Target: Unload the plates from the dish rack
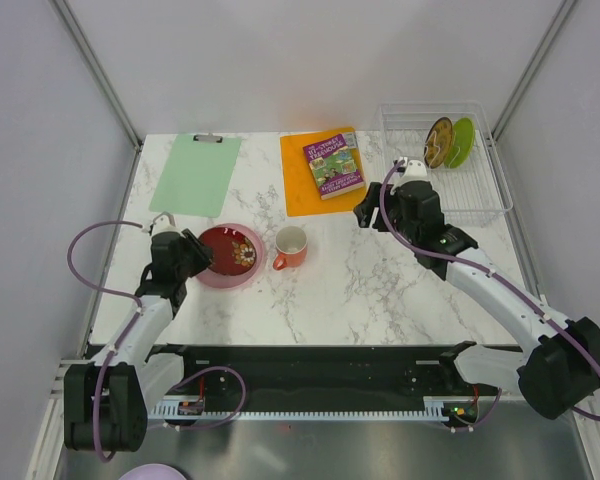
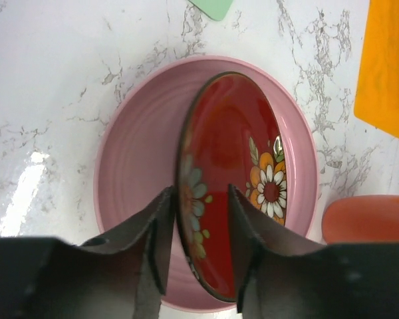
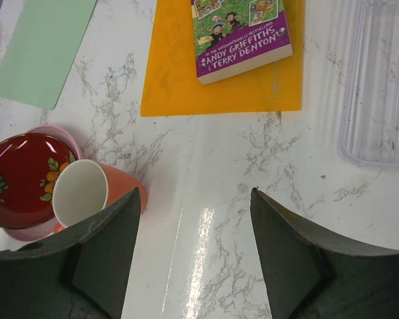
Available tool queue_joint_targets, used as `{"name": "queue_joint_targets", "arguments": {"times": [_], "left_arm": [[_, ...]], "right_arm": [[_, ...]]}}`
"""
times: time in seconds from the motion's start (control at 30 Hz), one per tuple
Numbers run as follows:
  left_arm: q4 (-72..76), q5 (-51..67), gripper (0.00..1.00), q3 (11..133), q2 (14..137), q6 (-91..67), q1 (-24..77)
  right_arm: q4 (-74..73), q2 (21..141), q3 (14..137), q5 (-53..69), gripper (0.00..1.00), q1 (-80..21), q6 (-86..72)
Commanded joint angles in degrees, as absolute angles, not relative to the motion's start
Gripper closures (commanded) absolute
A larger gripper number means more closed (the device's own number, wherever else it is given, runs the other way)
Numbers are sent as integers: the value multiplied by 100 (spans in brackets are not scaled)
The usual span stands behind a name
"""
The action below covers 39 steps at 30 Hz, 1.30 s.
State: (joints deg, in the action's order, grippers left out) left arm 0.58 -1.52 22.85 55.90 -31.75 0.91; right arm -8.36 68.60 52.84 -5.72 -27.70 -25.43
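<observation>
The dark red patterned plate [image 2: 229, 153] sits tilted inside the larger pink plate [image 2: 133, 173] at the table's left [image 1: 220, 275]. My left gripper [image 2: 198, 193] straddles the red plate's near rim with its jaws apart; the left finger is close against the rim, and I see no firm pinch. The brown-and-yellow plate [image 1: 438, 142] and the lime green plate [image 1: 463, 142] stand upright in the clear dish rack [image 1: 485, 205] at the back right. My right gripper [image 3: 196, 193] hovers open and empty over bare table, left of the rack [image 3: 379, 86].
An orange-and-white mug [image 1: 291, 246] stands just right of the pink plate. An orange mat [image 1: 300, 190] with a book [image 1: 333, 165] on it lies behind the mug. A green clipboard [image 1: 195, 172] lies at the back left.
</observation>
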Motion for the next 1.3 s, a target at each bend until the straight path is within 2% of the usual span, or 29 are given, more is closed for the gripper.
{"name": "queue_joint_targets", "arguments": {"times": [0.0, 0.17, 0.27, 0.57, 0.67, 0.73, 0.93, 1.13, 1.27], "left_arm": [[290, -343, 51, 2329, 5660, -3041, 62], [264, -360, 40, 2320, 5713, -2980, 62], [203, -369, 30, 2364, 5791, -2866, 62], [-175, -404, 18, 2593, 5924, -2663, 62], [-368, -510, 16, 2707, 5854, -2584, 62], [-457, -388, 16, 2812, 5653, -2567, 62], [-378, 711, 16, 3137, 5054, -2768, 70], [-45, 1713, 16, 3401, 4887, -2698, 88], [360, 2135, 15, 3384, 4869, -2541, 88]], "right_arm": [[-888, 6838, 5405, -791, 26, -2681, -2408], [-1028, 6855, 5546, -949, 26, -2619, -2259], [-1090, 6873, 5642, -1107, 25, -2558, -2171], [-1380, 7207, 6301, -2134, 21, -2356, -1600], [-1389, 7391, 6555, -2486, 20, -2285, -1328], [-1362, 7628, 6723, -3188, 18, -2154, -1161], [-1151, 9033, 8021, -3796, 17, -1330, -598], [-1019, 10624, 9497, -3226, 18, -458, -651], [-1081, 11574, 10449, -3068, 19, -255, -221]]}}
